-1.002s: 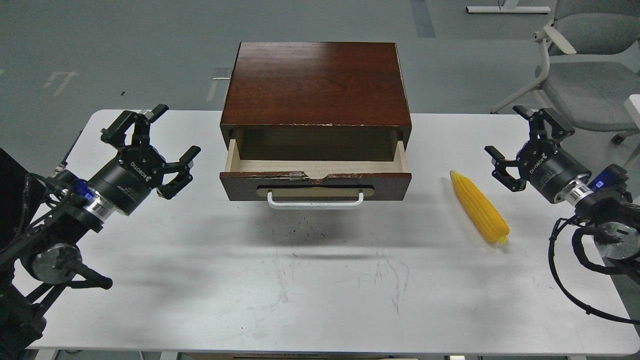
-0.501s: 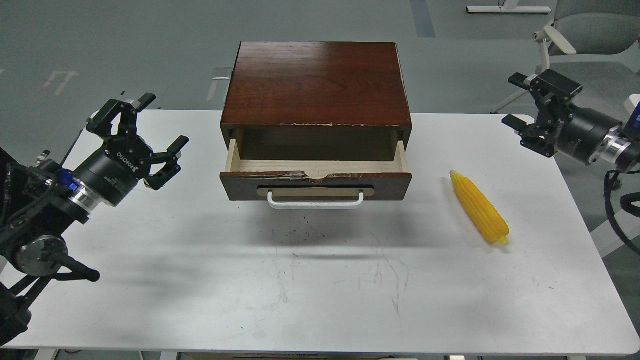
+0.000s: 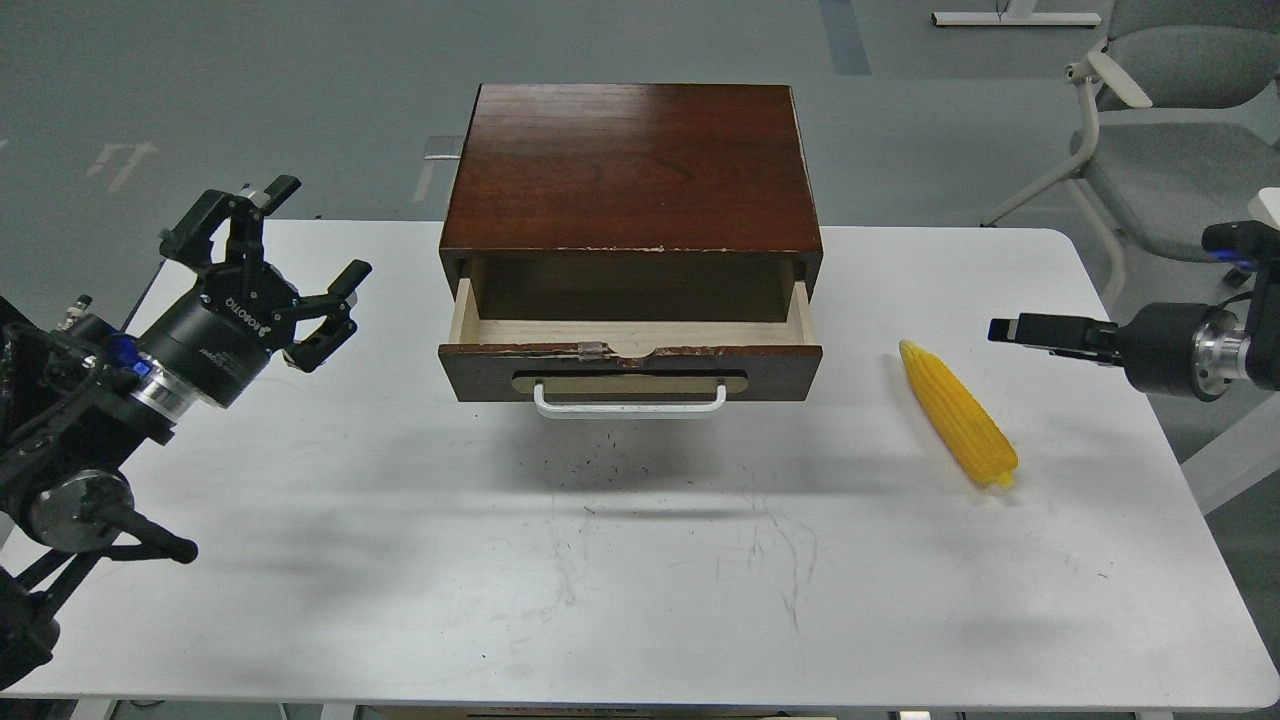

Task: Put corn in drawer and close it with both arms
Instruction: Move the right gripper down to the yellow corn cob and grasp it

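The yellow corn lies on the white table, to the right of the drawer, with its thin tip pointing away from me. The drawer is pulled open out of the dark wood box; its pale inside is empty and its white handle faces me. My left gripper is open and empty, above the table's left side, left of the drawer. My right gripper is turned edge-on, pointing left, just right of the corn's upper half and apart from it. Its fingers cannot be told apart.
A grey chair stands behind the table's right corner. The table's right edge runs below my right arm. Scuff marks cover the table's middle, in front of the drawer.
My right gripper has swung down from the far right corner and rotated edge-on, now level beside the corn. My left gripper has drawn back slightly to the left. The corn and drawer have not moved.
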